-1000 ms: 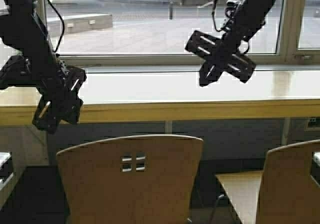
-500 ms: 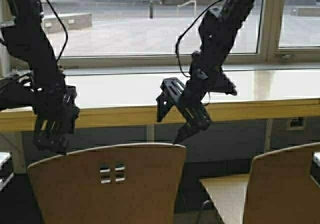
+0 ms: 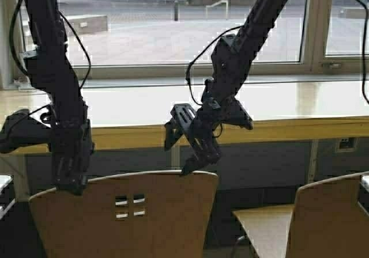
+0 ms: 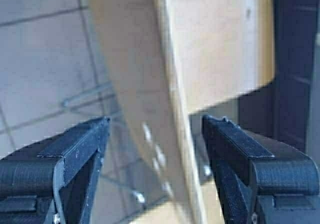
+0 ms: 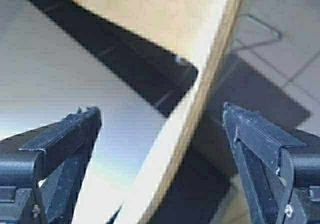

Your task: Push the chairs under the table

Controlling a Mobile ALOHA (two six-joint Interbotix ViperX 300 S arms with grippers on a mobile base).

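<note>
The nearer chair [image 3: 127, 212] stands just short of the long table [image 3: 288, 128], backrest toward the robot, a second chair [image 3: 328, 217] off to its right. The left gripper [image 3: 72, 180] and right gripper [image 3: 193, 160] hang spread-fingered over its top edge, each straddling it.

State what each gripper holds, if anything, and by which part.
Nothing is held. Both the left gripper and the right gripper have open jaws straddling the top edge of the tan moulded-plywood chair's backrest, not clamped.
</note>
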